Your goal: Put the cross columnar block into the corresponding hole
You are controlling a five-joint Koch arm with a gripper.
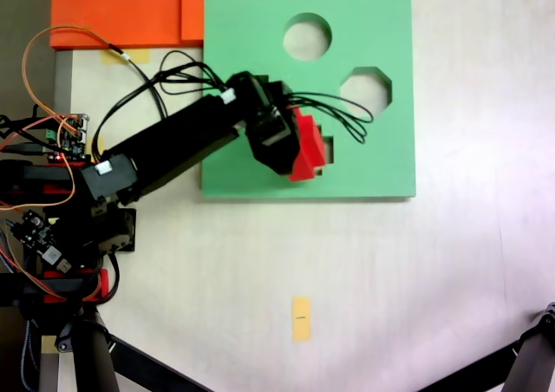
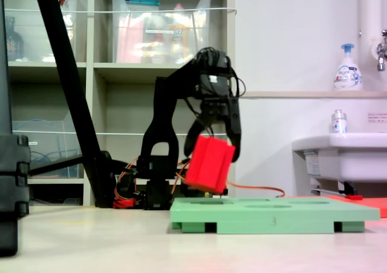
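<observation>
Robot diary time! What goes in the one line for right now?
gripper: shut on red block | block: tilted, lifted above green board | plus-shaped hole: partly hidden under block, not filled yet

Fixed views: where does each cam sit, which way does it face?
A fixed view: sits above, facing straight down at the table and green board; shows the whole arm from base at left to the hand shut on the red block.
A fixed view: sits low at table height, facing across toward shelves and a sink; shows the arm from the front, the hand holding the block tilted above the board.
Shared: arm, hand, block, board, table.
</observation>
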